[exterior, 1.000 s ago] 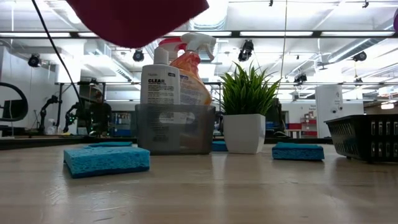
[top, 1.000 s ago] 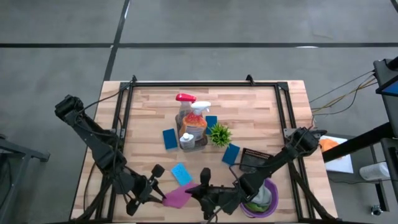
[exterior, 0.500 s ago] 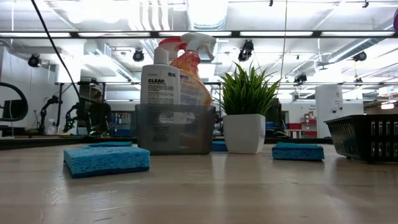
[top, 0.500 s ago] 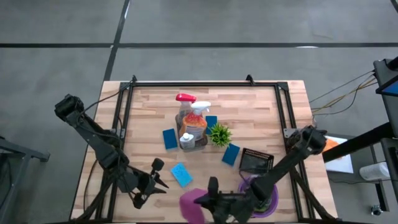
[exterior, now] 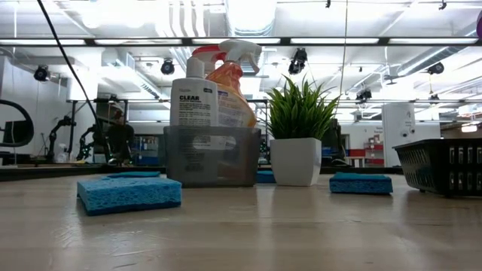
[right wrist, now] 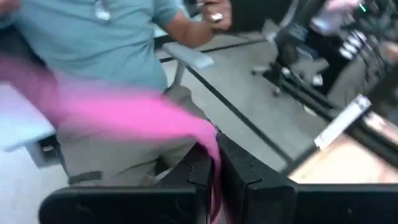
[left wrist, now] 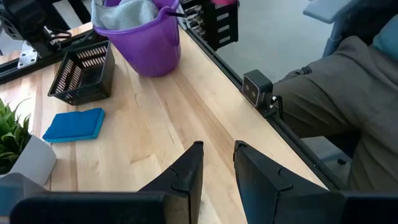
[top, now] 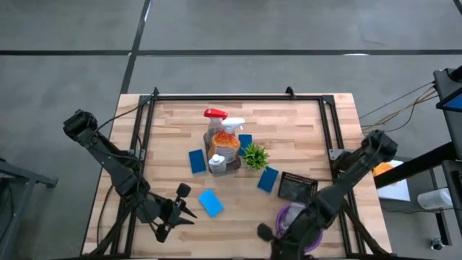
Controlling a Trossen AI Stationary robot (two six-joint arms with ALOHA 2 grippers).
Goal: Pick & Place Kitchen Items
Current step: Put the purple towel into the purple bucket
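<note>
1. Two arms reach in from the table's near edge. The right gripper is at about 5 o'clock on the table, beside the purple bucket, fingers pinched tight on the magenta cloth, which streams out past them toward a seated person.
2. Left gripper hangs at about 7 o'clock, jaws a narrow gap apart, holding nothing, over bare wood.
3. At the table's centre, a grey caddy holds the clear spray bottle and the orange spray bottle.
4. Just at 3 o'clock of the caddy stands a green plant.
5. Blue sponges lie around: one near the left gripper, others flanking the caddy.
6. A black basket sits at 12 o'clock of the bucket, which holds a grey cloth.
</note>
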